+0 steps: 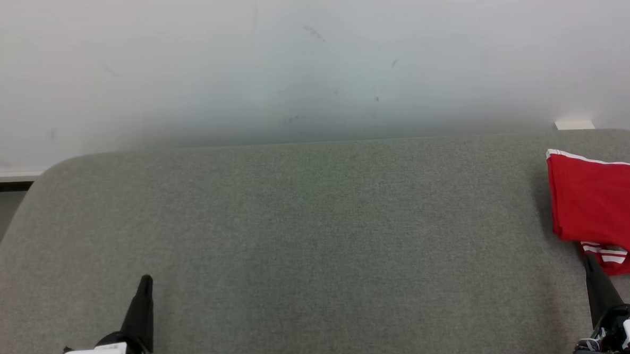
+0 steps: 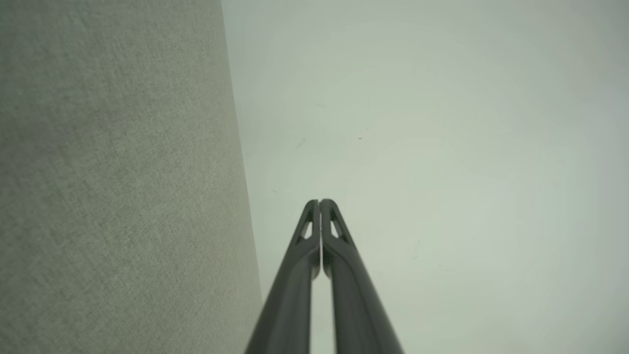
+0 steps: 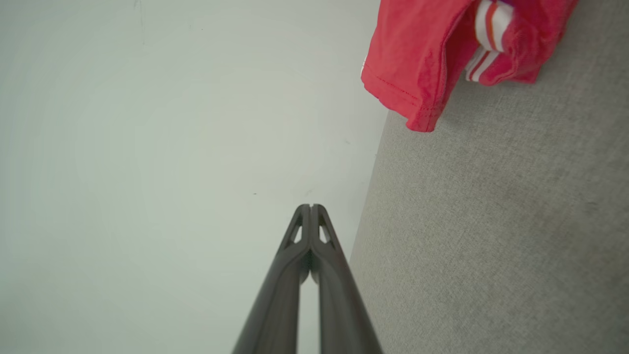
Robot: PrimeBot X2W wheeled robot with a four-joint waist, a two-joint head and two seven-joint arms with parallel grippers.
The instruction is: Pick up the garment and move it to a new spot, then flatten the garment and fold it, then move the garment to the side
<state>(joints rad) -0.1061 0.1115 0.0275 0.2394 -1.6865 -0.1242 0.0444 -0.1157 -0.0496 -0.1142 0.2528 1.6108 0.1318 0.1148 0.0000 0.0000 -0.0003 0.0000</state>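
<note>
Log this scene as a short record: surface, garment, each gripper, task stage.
surface: grey fabric-covered table, pale wall behind it
garment: red with white stripes, folded over on itself, lying at the table's right side, partly cut off by the head view's edge
left gripper: shut, holding nothing, at the near left
right gripper: shut, holding nothing, just short of the garment's near edge
stage: garment lies at the side; how neat the fold is cannot be told
</note>
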